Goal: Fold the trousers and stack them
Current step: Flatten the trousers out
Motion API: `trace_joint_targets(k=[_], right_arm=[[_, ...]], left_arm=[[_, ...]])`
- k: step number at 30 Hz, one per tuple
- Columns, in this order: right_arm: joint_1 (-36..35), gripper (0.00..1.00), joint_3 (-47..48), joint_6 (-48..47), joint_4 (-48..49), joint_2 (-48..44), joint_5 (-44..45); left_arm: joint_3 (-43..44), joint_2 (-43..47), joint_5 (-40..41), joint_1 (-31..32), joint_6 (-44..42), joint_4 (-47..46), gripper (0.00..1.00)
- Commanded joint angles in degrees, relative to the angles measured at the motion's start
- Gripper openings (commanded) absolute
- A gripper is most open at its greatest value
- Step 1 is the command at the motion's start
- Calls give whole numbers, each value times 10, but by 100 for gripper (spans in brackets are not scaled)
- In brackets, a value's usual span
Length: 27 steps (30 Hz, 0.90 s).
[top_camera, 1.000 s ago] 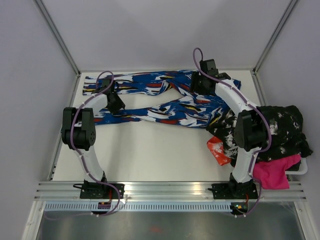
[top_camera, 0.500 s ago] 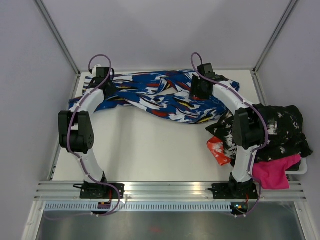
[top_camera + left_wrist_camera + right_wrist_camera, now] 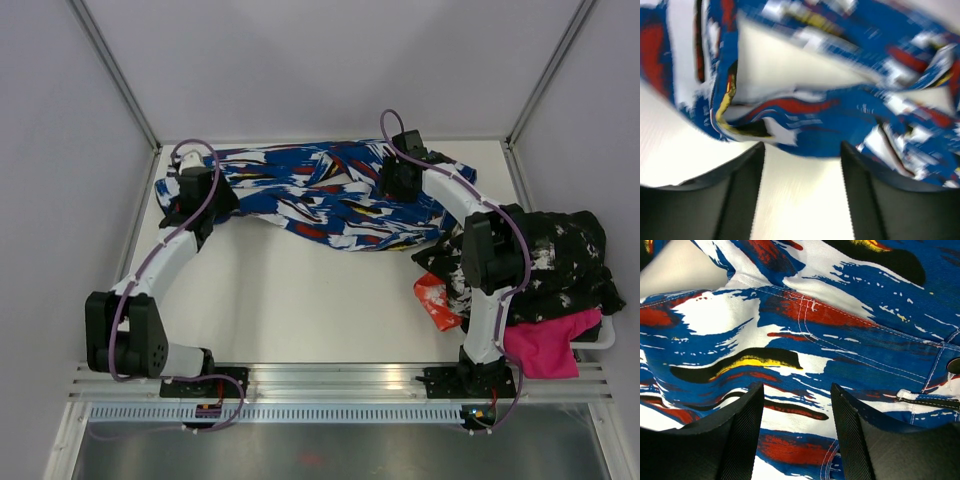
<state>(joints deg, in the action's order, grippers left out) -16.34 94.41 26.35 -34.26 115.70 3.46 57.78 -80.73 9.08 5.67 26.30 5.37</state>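
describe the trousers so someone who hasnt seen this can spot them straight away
Start at the white table and look along its far edge, by the back wall. The trousers lie spread there from left to right. Unlike the black-and-white garment and pink cloth heaped at the right edge, they are royal blue with white, red, black and yellow splashes.

trousers [image 3: 805, 315] stitched woven cloth, matt; table [image 3: 300, 310] smooth white.

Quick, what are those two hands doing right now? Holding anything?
Left hand: open, holding nothing, bare table between its fingers.
Right hand: open over the trousers, no fabric pinched.
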Motion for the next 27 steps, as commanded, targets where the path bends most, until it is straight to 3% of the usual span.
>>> trace_joint_targets(k=[1, 3, 5, 7, 9, 12, 16, 20, 27], right_arm=[[-2, 63, 3, 8, 3, 6, 7], [-3, 63, 5, 4, -4, 10, 4], [-2, 64, 9, -1, -12, 18, 4], [-3, 64, 17, -5, -19, 23, -9], [-3, 64, 23, -10, -20, 29, -21], [-2, 64, 21, -10, -13, 30, -28], [-1, 64, 10, -10, -7, 23, -33], [-2, 64, -34, -4, 7, -4, -31], [-3, 65, -93, 20, 36, -40, -26]], left_arm=[[-39, 41, 51, 0, 45, 123, 71], [-53, 59, 95, 0, 83, 161, 95], [-57, 72, 113, -7, 104, 160, 100], [-46, 63, 105, -31, 146, 148, 100], [6, 9, 76, -79, 216, 181, 100], [111, -114, 7, -123, 227, 197, 98], [249, -242, -32, -129, 158, 189, 92], [424, -363, 6, -125, 86, 275, 86], [515, -476, 86, -124, 31, 318, 83]])
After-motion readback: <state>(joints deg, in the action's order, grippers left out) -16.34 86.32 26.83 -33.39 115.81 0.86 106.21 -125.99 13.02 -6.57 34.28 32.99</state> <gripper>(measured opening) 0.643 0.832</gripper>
